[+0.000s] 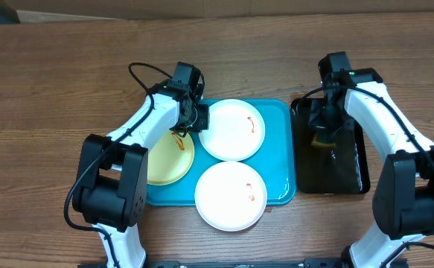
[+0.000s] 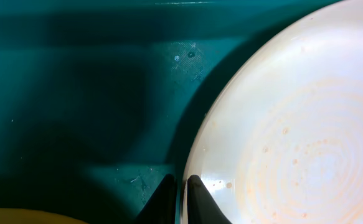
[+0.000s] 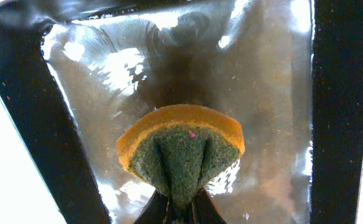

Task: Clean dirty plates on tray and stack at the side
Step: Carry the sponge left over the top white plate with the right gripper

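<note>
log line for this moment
left pincer shut on back white plate rim | right pincer shut on sponge over black tray

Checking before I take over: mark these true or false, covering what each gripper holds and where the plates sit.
1. The right gripper holds a sponge over the black tray. True.
2. The left gripper pinches the yellow-green plate. False: it pinches the rim of the upper white plate.
3. No plate is stacked beside the turquoise tray yet. True.
4. The sponge touches a plate. False: it is over the black tray, apart from every plate.
</note>
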